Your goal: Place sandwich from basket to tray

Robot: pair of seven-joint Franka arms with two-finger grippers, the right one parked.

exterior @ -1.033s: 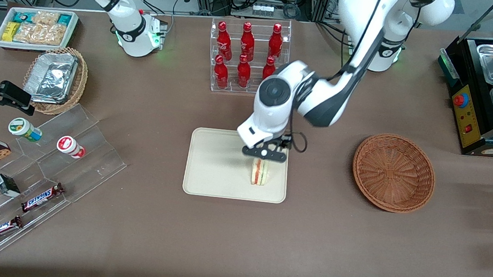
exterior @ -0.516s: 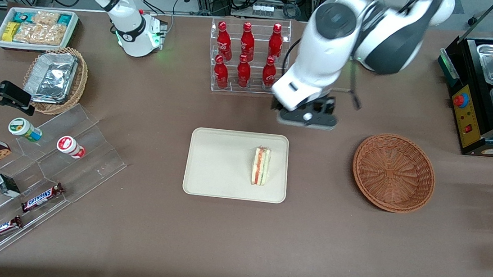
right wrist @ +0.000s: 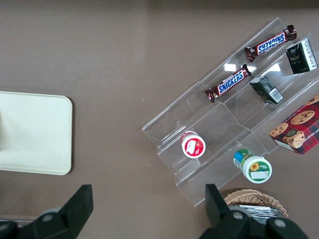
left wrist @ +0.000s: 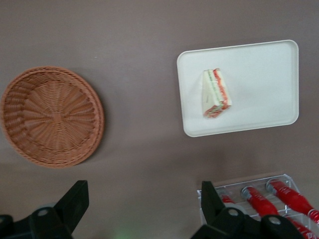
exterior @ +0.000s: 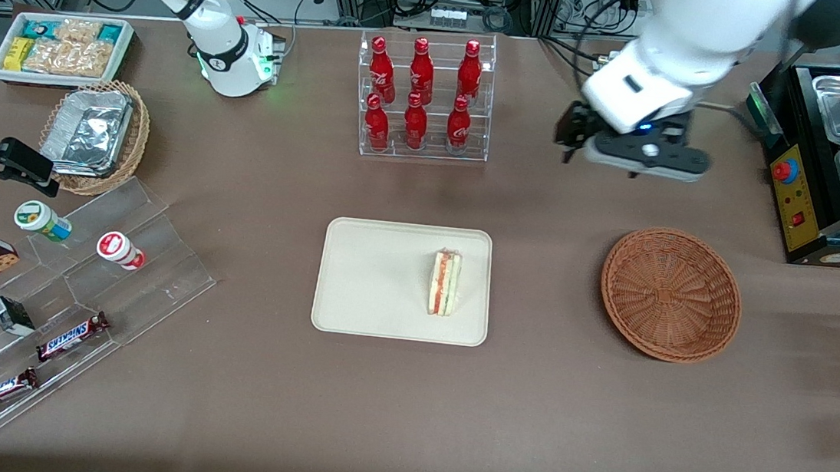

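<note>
Triangular white-bread sandwich (exterior: 445,283) lying on the cream rectangular tray (exterior: 370,277), long axis toward the camera; empty pincer (exterior: 632,150), fingers spread, raised well apart, farther from the camera than the reddish-brown wicker basket (exterior: 670,294).

arm shell: glossy white rounded casing, dark grey joint segment
tool (exterior: 634,155): black body on a flat light-grey mount, small blue light, one pale round screw on its face
fingers (left wrist: 75,201): black, wedge-shaped, spread wide with nothing between
cables: black leads along the arm near the wrist
base: white, black ring band, green glow
</note>
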